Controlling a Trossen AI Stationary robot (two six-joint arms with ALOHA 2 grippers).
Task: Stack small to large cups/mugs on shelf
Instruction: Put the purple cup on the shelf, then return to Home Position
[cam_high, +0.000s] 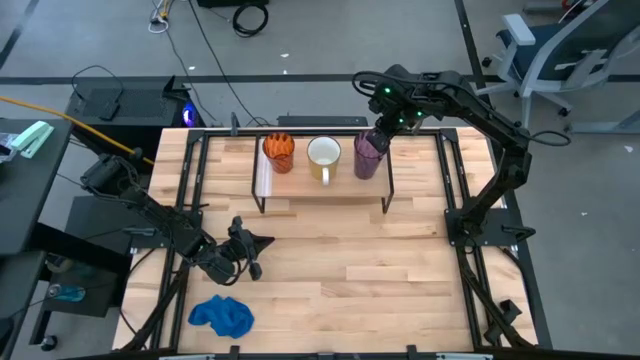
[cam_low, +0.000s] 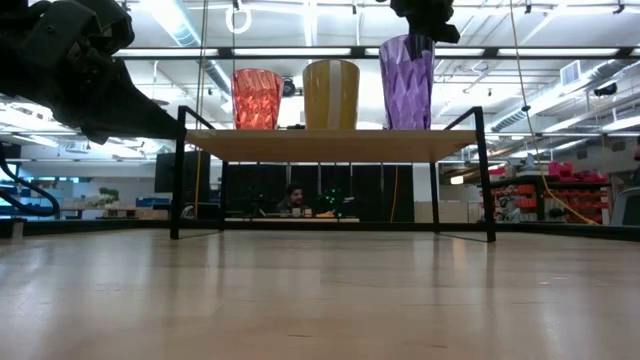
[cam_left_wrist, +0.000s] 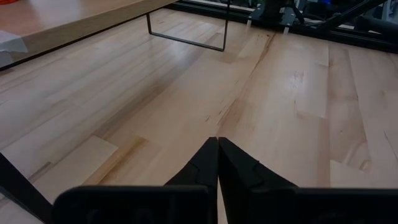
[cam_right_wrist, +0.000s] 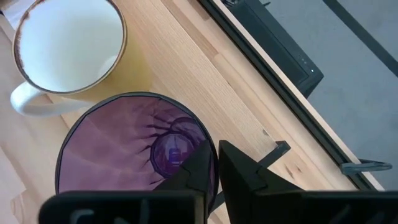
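High view: the three cups stand in a row on the shelf (cam_high: 325, 190): orange cup (cam_high: 279, 152), yellow mug (cam_high: 324, 156), purple tumbler (cam_high: 370, 154). The right gripper (cam_high: 384, 133) sits over the tumbler's far rim. The left gripper (cam_high: 250, 246) rests low over the table (cam_high: 400, 270), well apart from the shelf; a blue cloth (cam_high: 222, 315) lies near the front edge.

Low view: the tumbler (cam_low: 406, 82) stands upright on the shelf (cam_low: 330, 144), close to its right end, with the right gripper (cam_low: 425, 20) coming down onto its rim.

Left wrist view: the left fingers (cam_left_wrist: 239, 177) are pressed together, holding nothing, above bare table (cam_left_wrist: 298, 93).

Right wrist view: the right fingers (cam_right_wrist: 242, 171) pinch the tumbler's wall (cam_right_wrist: 124, 149), one inside and one outside; the mug (cam_right_wrist: 68, 43) is just beside it.

Risk: if the fingers lift before letting go, the tall tumbler is likely to tip, knock the mug or go off the shelf end; a sideways pull would do the same.
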